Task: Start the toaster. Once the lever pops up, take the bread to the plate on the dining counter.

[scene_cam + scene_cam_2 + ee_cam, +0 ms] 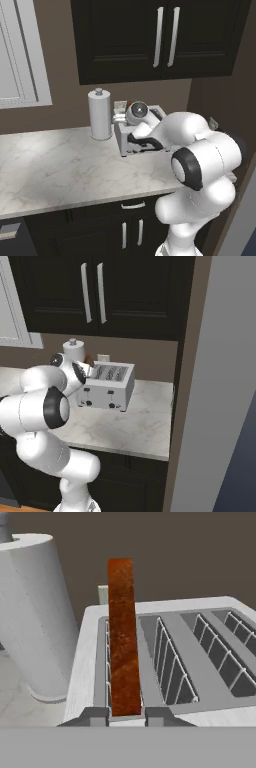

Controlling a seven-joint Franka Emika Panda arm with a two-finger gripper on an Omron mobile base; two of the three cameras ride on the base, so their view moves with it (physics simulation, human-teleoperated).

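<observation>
Bread [123, 637]: an orange-brown slice stood on edge in the leftmost slot, rising well above the toaster's top.
Paper-towel roll [35, 612]: a white cylinder stood left of the toaster on the marble surface [55, 160].
Toaster [107, 387]: silver-white, four slots, sat near the back wall beneath dark cabinets [100, 293]; the three other slots showed bare wire racks.
My hand [126, 716]: my fingertips [96, 715] were drawn together on the near lower edge of the bread, just over the toaster's front rim.

No readable text, labels, brands, numbers or signs on anything shown
</observation>
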